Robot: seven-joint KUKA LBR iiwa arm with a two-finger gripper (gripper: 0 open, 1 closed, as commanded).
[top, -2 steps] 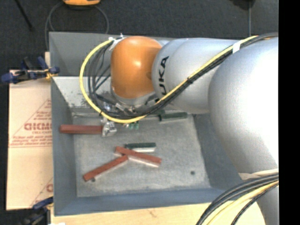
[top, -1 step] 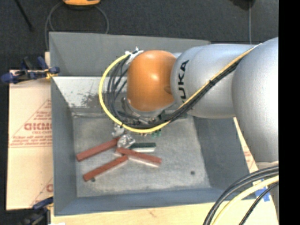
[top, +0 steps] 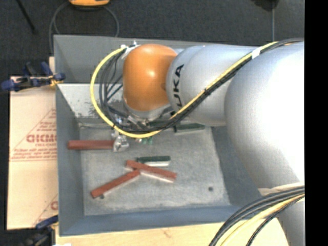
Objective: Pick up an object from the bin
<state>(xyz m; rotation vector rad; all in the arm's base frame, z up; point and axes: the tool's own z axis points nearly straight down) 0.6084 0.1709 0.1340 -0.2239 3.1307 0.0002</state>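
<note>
My gripper (top: 121, 143) hangs low over the left half of the bin, under the orange wrist cover. A reddish-brown flat stick (top: 89, 145) lies level to its left, and the stick's right end meets the gripper's metal tip. Whether that end is clamped is hidden. Just below and to the right of the gripper lie a green-and-white stick (top: 154, 160), a shorter brown stick (top: 152, 171) and a long brown stick (top: 115, 184) slanting down to the left. These three touch where they cross.
The arm and its yellow cable span the bin's back and right side. A dark green thing (top: 188, 128) peeks out beneath the arm. A small dark speck (top: 210, 189) sits on the floor at front right.
</note>
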